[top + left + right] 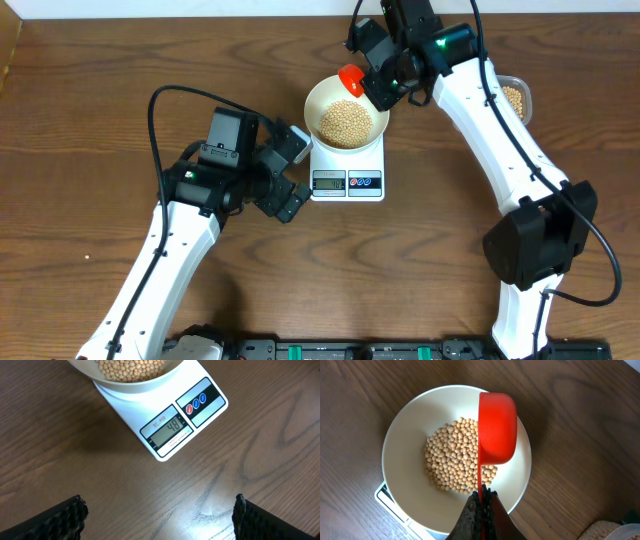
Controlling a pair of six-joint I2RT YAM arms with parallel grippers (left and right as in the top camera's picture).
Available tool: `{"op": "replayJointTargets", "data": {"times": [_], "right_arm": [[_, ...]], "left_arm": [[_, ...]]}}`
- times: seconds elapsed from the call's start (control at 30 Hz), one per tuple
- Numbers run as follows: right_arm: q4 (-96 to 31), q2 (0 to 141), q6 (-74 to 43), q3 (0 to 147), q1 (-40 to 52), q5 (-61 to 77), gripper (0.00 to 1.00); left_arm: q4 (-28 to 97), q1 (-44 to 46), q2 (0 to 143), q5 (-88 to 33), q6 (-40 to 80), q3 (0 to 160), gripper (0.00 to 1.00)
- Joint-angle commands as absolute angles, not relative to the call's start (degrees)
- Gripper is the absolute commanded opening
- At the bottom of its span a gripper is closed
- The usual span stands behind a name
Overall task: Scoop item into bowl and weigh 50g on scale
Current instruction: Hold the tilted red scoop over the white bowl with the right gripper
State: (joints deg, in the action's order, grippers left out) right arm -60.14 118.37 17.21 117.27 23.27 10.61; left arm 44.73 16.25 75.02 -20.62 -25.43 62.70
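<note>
The white bowl (322,100) stands on the white scale (347,183) and holds a heap of tan beans (345,123). The scale's display (168,429) reads 48. My right gripper (388,88) is shut on the handle of a red scoop (350,79), which hangs tipped on its side over the bowl (407,430) and the beans (452,455); the scoop's (496,425) inside faces away. My left gripper (292,172) is open and empty, just left of the scale, its fingers (159,510) over bare wood.
A clear plastic tub of more beans (514,98) stands at the right, partly behind my right arm; its corner shows in the right wrist view (610,532). The scale has a red and two blue buttons (196,404).
</note>
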Motion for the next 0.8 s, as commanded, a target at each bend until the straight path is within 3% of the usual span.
{"op": "replayJointTargets", "data": {"times": [0.0, 0.77], "right_arm": [[-60.0, 116.5, 18.8, 118.5, 23.7, 10.5, 0.01], [-60.0, 116.5, 22.4, 118.5, 23.7, 10.4, 0.01]], "left_arm": [[44.8, 16.4, 75.2, -20.1, -24.9, 63.2, 0.95], [44.8, 16.4, 75.2, -20.1, -24.9, 63.2, 0.95]]}}
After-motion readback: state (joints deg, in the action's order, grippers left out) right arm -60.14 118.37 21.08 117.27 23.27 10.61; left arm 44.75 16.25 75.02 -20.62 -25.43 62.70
